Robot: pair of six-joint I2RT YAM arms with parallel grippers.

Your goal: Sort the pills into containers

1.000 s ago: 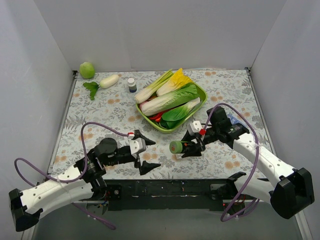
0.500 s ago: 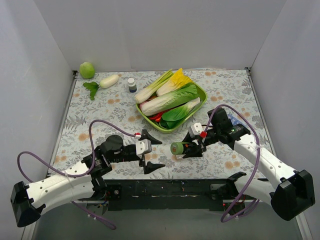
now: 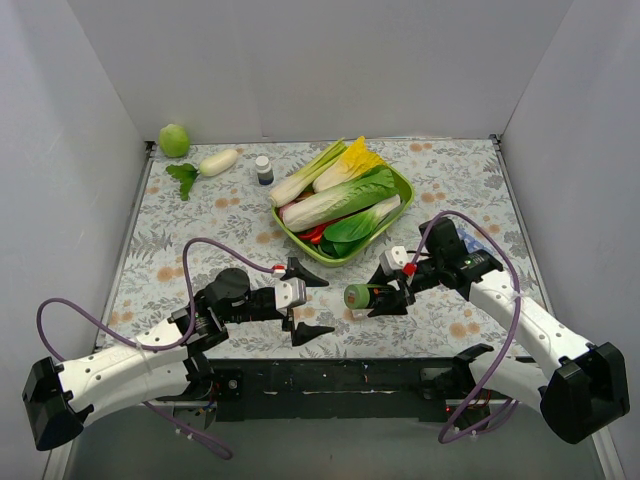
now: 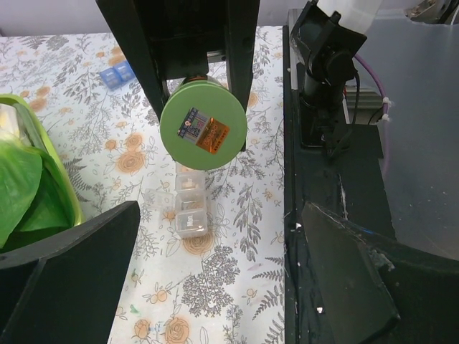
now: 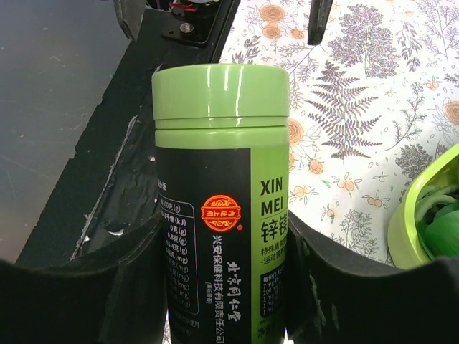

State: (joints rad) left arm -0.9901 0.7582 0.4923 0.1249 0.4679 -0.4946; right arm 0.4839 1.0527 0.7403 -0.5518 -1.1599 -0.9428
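Between the arms, my right pincer [image 3: 384, 297] grips the green bottle [image 3: 354, 295] — I'd centre the wide-open left pincer [image 3: 328, 305] on its cap [image 5: 220, 93].

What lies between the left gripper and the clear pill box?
The green bottle's cap, in the left wrist view. The green bottle in the right gripper hangs above the pill box.

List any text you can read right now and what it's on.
"XIN MEI": green bottle, front label.
"锌": same label; the next character is partly hidden.
"北京同仁堂": same label, lower down.
Fine print there: too small to read.
The sticker on its cap: blurred, unreadable.
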